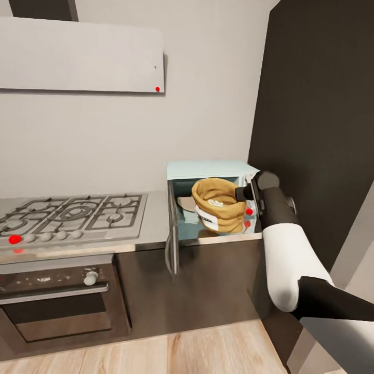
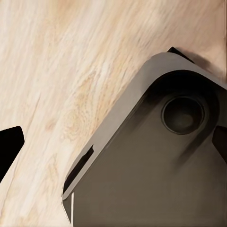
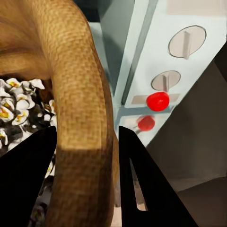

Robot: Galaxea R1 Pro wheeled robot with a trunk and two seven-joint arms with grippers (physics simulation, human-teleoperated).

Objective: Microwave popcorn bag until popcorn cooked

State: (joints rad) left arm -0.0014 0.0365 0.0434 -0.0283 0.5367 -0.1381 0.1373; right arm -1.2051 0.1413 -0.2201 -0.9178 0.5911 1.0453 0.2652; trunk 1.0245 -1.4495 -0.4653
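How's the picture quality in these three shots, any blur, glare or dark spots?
Head view: evenly lit and soft, no harsh glare; the mint-blue microwave interior sits in mild shade. Right wrist view: the right gripper fingers are featureless black silhouettes, while the tan paper popcorn bag rim shows crisp weave. Left wrist view: wooden floor grain looks smeared, with deep shadow on the robot's grey base.

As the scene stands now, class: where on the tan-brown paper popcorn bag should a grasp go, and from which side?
Grip the rolled-down rim of the tan-brown paper popcorn bag, on the side nearest the control panel of the pale mint-blue microwave. The rim is thick and folded, firmer than the soft wall. The right end effector already straddles it there, one finger inside over the popcorn and one outside, coming through the open door.
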